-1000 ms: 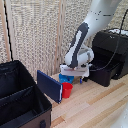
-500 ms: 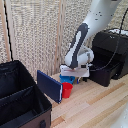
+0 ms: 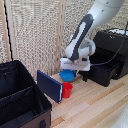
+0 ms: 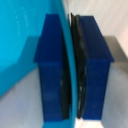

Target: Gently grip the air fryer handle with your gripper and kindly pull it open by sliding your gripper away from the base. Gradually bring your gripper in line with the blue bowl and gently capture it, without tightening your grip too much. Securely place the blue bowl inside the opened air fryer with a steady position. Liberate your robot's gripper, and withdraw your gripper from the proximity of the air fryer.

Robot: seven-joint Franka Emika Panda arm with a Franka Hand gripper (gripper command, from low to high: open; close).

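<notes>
The blue bowl [image 3: 67, 75] sits just under the white wrist block in the exterior view, on the wooden floor. My gripper [image 3: 70, 70] is shut on its rim. In the wrist view the two blue finger pads [image 4: 52, 65] clamp the thin light-blue bowl wall [image 4: 20, 45] between them. The matte-black air fryer [image 3: 111, 55] stands at the exterior view's right, with its drawer basket [image 3: 102, 73] pulled out toward the arm. The bowl is to the left of the drawer, apart from it.
A red cup [image 3: 66, 90] stands on the floor just in front of the bowl. A dark-blue flat panel [image 3: 49, 85] leans next to it. An open black fabric suitcase [image 3: 20, 100] fills the exterior view's lower left. A slatted wall [image 3: 35, 35] runs behind.
The gripper has closed on the bowl's rim.
</notes>
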